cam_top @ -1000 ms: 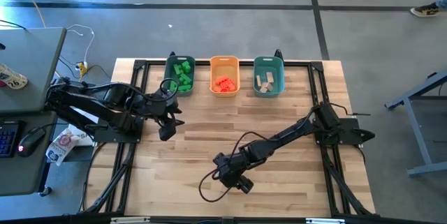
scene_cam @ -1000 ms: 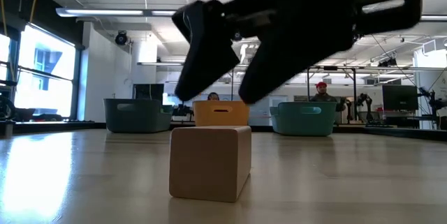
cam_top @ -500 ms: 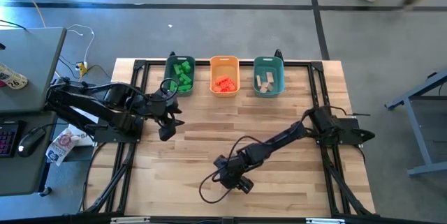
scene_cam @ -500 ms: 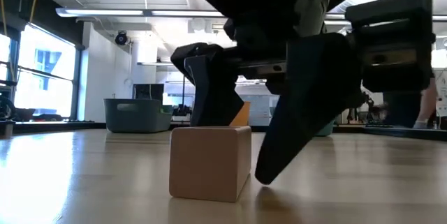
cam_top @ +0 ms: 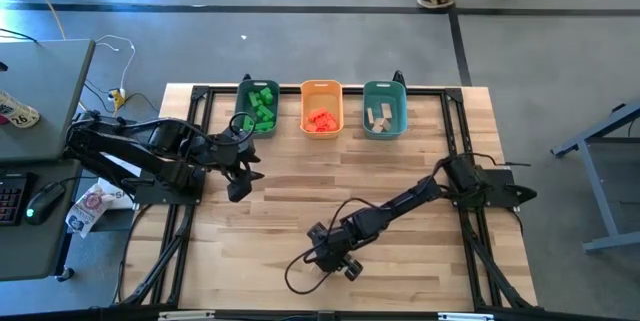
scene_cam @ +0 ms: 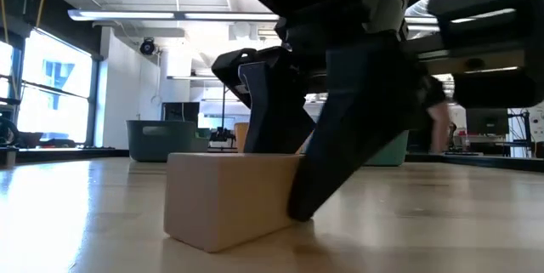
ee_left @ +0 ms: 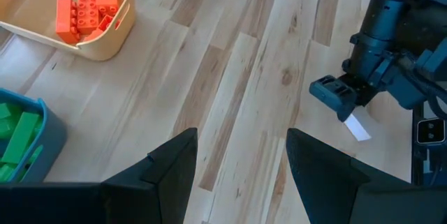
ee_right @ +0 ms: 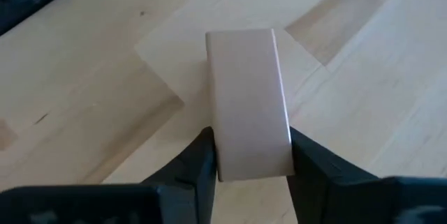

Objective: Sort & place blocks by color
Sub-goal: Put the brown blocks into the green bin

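Right end effector (ee_right: 246, 155) clamped on the tan wooden block (ee_right: 248, 102), low on the bench (cam_top: 400, 176) near its front edge. Block looks light, rigid, smooth-sided, likely slippery; best gripped square across its two long flat faces. Left end effector (ee_left: 241, 160) parked open by the green blocks' bin (cam_top: 259, 108).

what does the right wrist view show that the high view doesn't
Only the right wrist view shows the pale tan wooden block itself, lying on the table with the right gripper closed on its two long sides.

Only the high view shows the three bins: a teal bin with green blocks, an orange bin with red-orange blocks, another teal bin with tan blocks. It also shows the left gripper waiting near the table's left side.

Both show the wooden tabletop and the right gripper low over it.
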You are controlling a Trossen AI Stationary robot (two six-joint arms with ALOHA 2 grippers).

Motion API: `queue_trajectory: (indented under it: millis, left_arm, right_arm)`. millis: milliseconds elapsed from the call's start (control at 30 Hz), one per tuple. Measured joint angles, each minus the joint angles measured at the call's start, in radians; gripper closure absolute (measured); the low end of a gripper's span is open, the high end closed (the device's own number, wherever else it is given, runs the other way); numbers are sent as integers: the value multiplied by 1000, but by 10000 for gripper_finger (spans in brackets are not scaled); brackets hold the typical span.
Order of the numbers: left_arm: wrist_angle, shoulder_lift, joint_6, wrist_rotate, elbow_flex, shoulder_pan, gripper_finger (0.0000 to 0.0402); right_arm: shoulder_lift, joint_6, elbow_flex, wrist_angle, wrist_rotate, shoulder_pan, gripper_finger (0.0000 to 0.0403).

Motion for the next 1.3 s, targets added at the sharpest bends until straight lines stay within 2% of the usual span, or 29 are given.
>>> queue_trajectory:
  millis: [67,233,400,533,833,1100,1300]
  left_arm:
    - [0,0,0,0,0,0,195]
    - [0,0,7,-3,0,0,195]
    - [-1,0,27,-3,0,0,195]
    - [-1,0,27,-3,0,0,195]
    - [-1,0,27,-2,-1,0,195]
    - [-1,0,27,-2,-1,0,195]
    - [0,0,35,-7,-1,0,195]
  right_arm:
    - [0,16,0,0,-1,-5,291]
    - [0,27,0,0,-3,-15,291]
    - [0,82,0,3,-2,-19,268]
    - [0,86,0,5,-1,-18,294]
    - [-2,198,0,8,18,-37,294]
    - [-2,219,33,-21,111,-59,294]
    - [-3,262,100,-145,213,-83,294]
